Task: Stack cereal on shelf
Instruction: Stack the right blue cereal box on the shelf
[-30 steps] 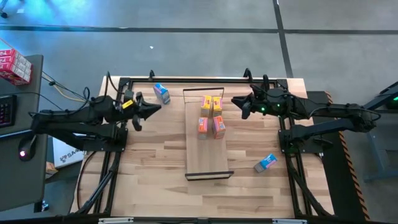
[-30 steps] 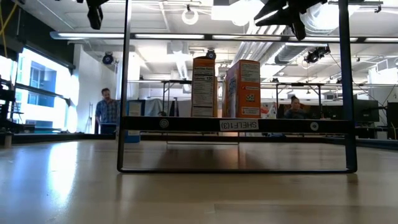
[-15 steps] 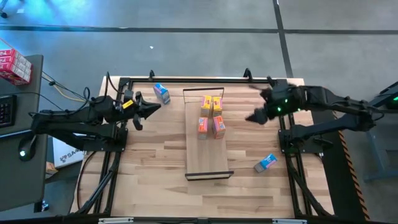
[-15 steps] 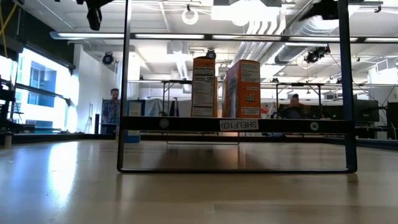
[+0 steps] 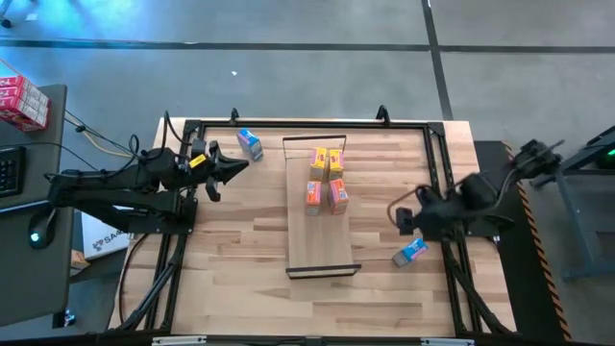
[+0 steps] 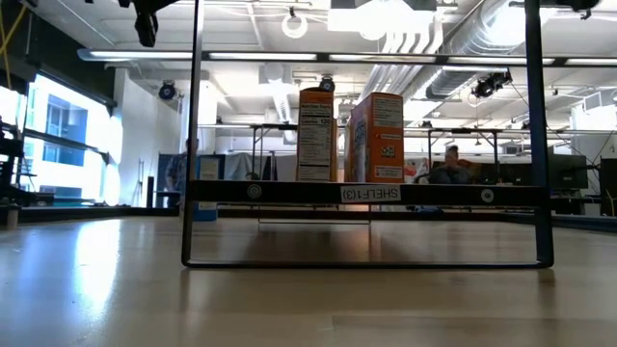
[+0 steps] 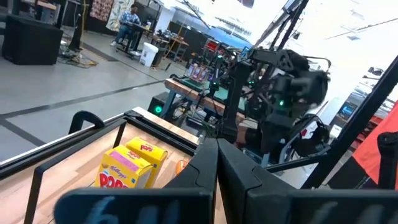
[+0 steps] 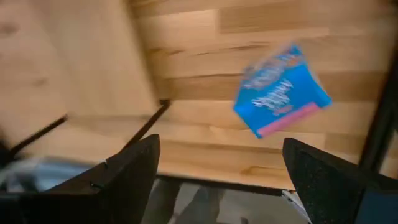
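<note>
The light-wood shelf [image 5: 322,231] lies in the table's middle. On its far half stand two yellow cereal boxes [image 5: 327,161] and two orange-pink ones [image 5: 327,195]; the low view shows them upright [image 6: 376,138]. One blue box [image 5: 250,144] lies on the table left of the shelf's far end. Another blue box [image 5: 410,252] lies flat to the shelf's right. My right gripper [image 5: 407,227] is open high above that box [image 8: 281,99], its fingers [image 8: 130,180] spread wide and touching nothing. My left gripper [image 5: 235,165] is shut and empty, hovering left of the shelf.
The shelf's dark metal frame end [image 8: 146,121] stands close to the right-hand blue box. Black rails [image 5: 452,279] run along the table's sides. Red-and-white boxes [image 5: 21,101] sit on a side stand off the table. Bare wood lies near the front edge [image 5: 307,308].
My right gripper has swung from beside the shelf's far end toward the table's near right, and has come down over the blue box lying there. It has left the top of the low view. Nothing on the table has moved.
</note>
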